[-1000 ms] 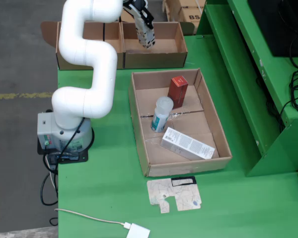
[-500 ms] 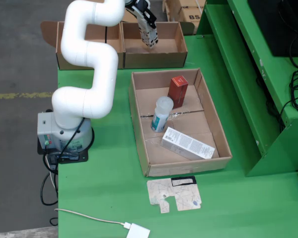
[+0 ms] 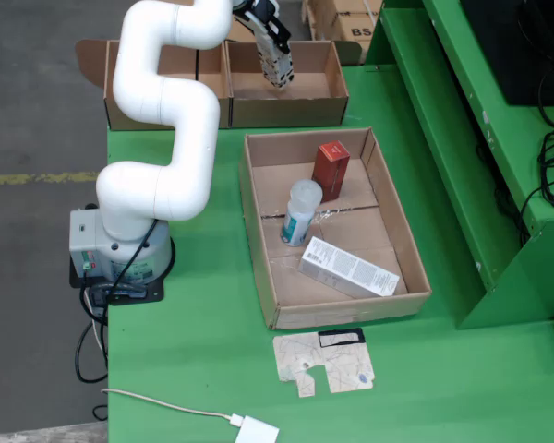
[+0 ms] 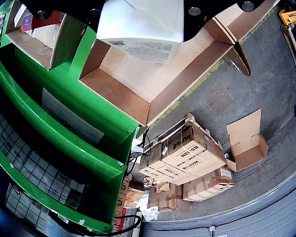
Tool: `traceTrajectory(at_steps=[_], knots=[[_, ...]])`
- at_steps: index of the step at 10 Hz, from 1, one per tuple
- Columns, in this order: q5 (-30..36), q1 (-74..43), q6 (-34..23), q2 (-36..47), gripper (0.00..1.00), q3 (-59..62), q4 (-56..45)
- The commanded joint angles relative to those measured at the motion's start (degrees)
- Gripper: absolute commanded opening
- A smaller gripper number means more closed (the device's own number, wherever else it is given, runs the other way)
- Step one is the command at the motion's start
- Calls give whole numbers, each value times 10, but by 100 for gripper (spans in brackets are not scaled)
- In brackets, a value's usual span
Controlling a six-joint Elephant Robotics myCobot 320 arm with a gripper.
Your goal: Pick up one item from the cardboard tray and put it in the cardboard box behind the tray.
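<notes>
My gripper (image 3: pixel 279 66) is shut on a small white box (image 4: pixel 140 27) and holds it over the open cardboard box (image 3: pixel 286 113) behind the tray. In the wrist view the white box hangs above that box's brown floor (image 4: pixel 153 74). The cardboard tray (image 3: pixel 257 231) lies on the green table. It holds a red box (image 3: pixel 331 169) standing at the back, a white bottle (image 3: pixel 301 210) with a teal label in the middle, and a white carton (image 3: pixel 348 268) lying flat at the front.
A second open box (image 3: pixel 162 113) stands left of the target box. The arm's base (image 3: pixel 120 247) is left of the tray. A flat cardboard scrap (image 3: pixel 323 362) and a white cable adapter (image 3: pixel 257 431) lie in front. A green shelf frame (image 3: pixel 462 138) runs along the right.
</notes>
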Motion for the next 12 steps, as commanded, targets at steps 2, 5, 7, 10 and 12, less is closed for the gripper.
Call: traceTrajectory(at_steps=[2,5,7,10,12], knots=[[-7,-4,-3,18,0,17,8],[-7,-4,-3,18,0,17,8],[-7,-4,-3,18,0,17,8],[-7,-4,-3,18,10,17,8],[-7,-4,-3,18,30,17,8]])
